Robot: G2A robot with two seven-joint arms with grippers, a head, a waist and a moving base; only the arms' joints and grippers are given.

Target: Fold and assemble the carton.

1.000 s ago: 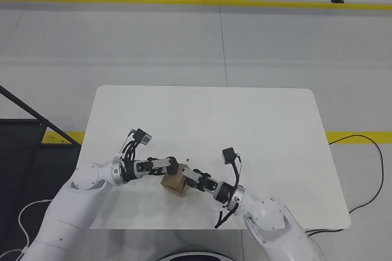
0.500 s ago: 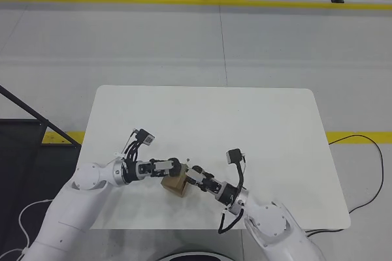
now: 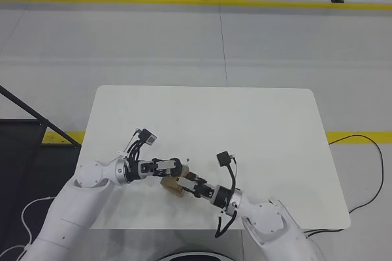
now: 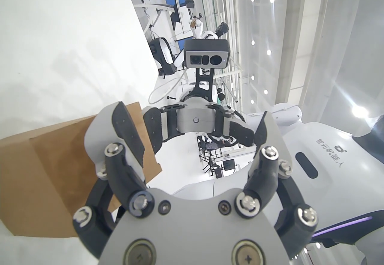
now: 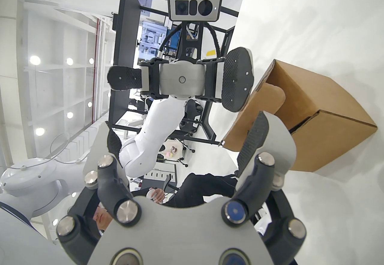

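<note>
Working left to right across the white table [image 3: 261, 117], I judged the job roughly half done. The left gripper [image 5: 180, 80] had its fingers spread wide with nothing between them, and one of its pads [image 5: 238, 83] sat at the edge of a loose flap [image 5: 240, 128] of the carton [image 5: 315, 104], touching or very nearly so; I could not tell which. The carton itself lay on its side near the front edge of the table, between the two grippers. Its brown body was already squared up into a box with creased corners and a seam along one side. The end facing the grippers was not yet shut: a rounded tab was turned inward there, while the larger flap stood out from the opening. Closing and tucking that end was left to do, as I read it, and the far end was hidden from me. On the right, the right gripper [image 4: 196, 126] was also opened wide and empty, with one finger just beside the flap from the opposite side, so neither arm actually had a grip on the cardboard. Compared with a second earlier, the right wrist had swung in closer to the carton and covered more of it from above. The left arm had barely shifted and the carton had stayed where it was
</note>
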